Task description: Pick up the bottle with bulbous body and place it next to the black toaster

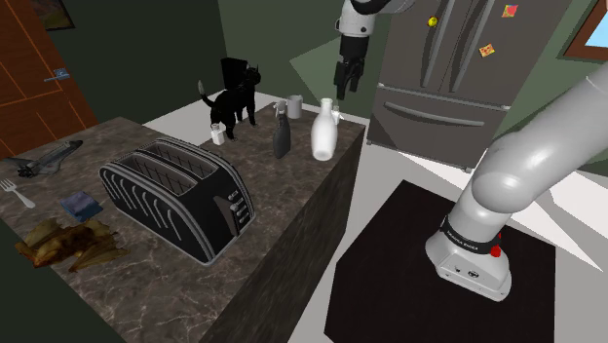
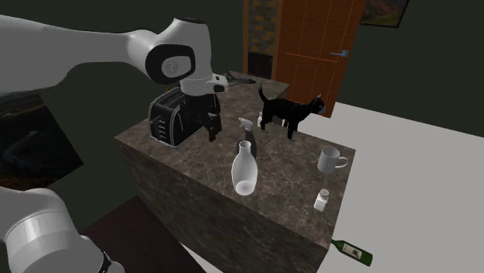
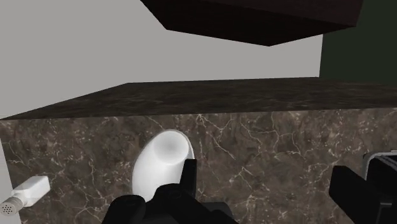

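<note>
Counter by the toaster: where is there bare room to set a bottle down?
The widest bare patch lies between the toaster and the white bottle and spray bottle. Another fills the counter corner below the toaster in the shoulder view. Crowded: around the cat, and at the toaster's left in that view, among fork and sponge.

On the dark worktop (image 1: 166, 283) a black cat (image 1: 234, 97) stands near a shaker (image 1: 218, 133), a spray bottle (image 1: 282, 132) and a mug (image 1: 294, 106). A fork (image 1: 19, 193) lies at its other end; a green bottle (image 2: 353, 250) lies on the floor (image 2: 419, 171).
</note>
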